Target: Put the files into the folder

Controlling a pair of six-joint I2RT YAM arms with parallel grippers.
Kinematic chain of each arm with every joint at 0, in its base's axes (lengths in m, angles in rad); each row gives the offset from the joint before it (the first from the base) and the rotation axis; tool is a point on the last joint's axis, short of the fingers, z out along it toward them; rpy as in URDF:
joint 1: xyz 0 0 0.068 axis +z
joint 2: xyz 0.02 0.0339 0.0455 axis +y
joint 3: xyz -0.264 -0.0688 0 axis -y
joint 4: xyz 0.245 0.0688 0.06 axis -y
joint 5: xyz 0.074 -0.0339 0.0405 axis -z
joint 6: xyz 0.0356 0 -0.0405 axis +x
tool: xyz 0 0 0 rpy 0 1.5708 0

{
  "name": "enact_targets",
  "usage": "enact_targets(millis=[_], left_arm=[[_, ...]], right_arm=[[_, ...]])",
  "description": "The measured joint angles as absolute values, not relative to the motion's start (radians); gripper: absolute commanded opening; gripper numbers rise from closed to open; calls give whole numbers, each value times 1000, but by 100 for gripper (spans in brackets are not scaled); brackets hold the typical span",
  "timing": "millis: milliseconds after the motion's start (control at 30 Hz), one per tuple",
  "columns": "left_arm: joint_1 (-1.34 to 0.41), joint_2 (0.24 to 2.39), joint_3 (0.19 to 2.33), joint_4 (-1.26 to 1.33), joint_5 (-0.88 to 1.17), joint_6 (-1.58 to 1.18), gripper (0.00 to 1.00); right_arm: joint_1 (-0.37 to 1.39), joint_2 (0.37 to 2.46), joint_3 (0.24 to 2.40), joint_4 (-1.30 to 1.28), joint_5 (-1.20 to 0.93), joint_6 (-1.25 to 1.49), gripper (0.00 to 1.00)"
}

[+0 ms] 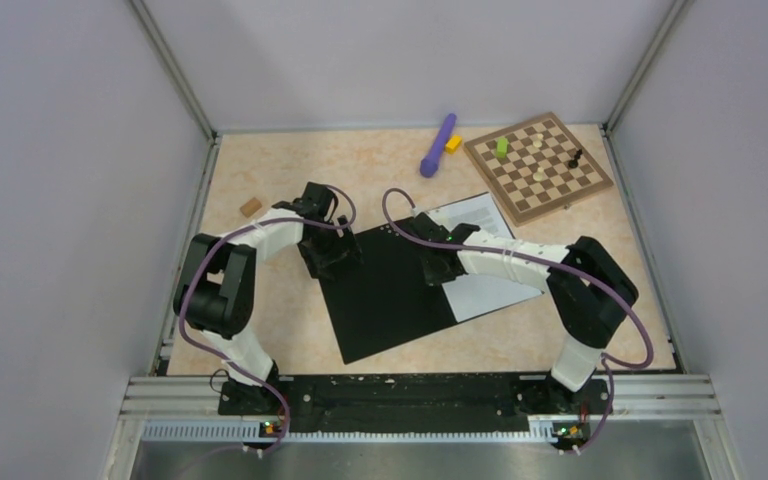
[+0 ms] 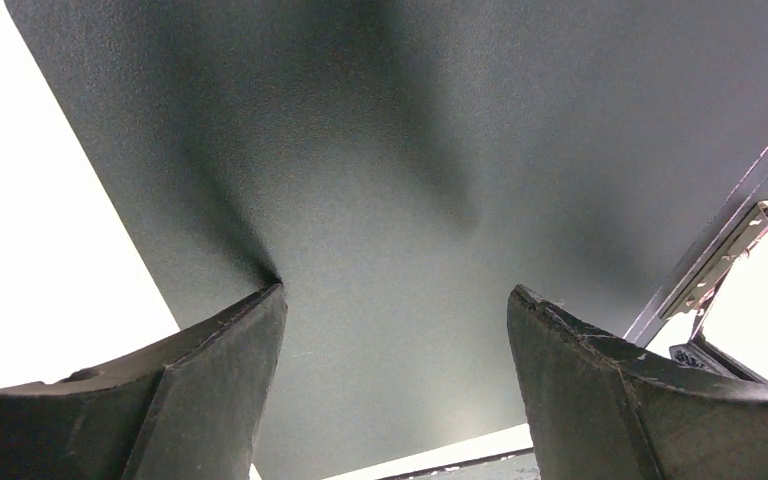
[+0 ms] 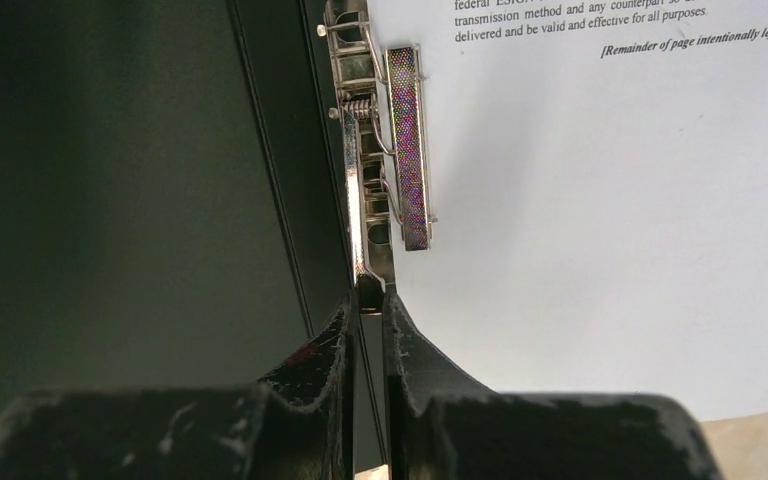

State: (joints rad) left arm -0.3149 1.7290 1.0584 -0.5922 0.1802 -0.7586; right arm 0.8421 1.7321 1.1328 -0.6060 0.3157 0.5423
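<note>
Your folder [image 1: 380, 300] lies open on the table [image 1: 290, 170], black inner faces up, in the middle between your two arms. The files [image 3: 580, 200] lie on its right face, with the metal clip [image 3: 405, 150] along their left edge. Your right fingers [image 3: 330, 350] are clenched on the near end of this clip. Your left fingers [image 2: 220, 350] are released, wide apart, holding nothing, just over the left black face.

Folder [image 1: 380, 290] at table [image 1: 290, 180] centre; files [image 1: 488, 296] on its right half; chessboard [image 1: 538, 166] behind-right.
</note>
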Motion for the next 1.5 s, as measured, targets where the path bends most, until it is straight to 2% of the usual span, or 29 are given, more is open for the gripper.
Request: enact_targets(millis=[667,1433,1500], left_arm=[[-315,1739,1069,-604,183,-757,86],[-315,1746,1078,-612,183,-757,86],[-315,1747,1078,-612,183,-757,86]], right_arm=[[842,1757,1067,-516,340,506,0],[833,1734,1068,-526,291,497,0],[833,1734,1068,-528,290,498,7]])
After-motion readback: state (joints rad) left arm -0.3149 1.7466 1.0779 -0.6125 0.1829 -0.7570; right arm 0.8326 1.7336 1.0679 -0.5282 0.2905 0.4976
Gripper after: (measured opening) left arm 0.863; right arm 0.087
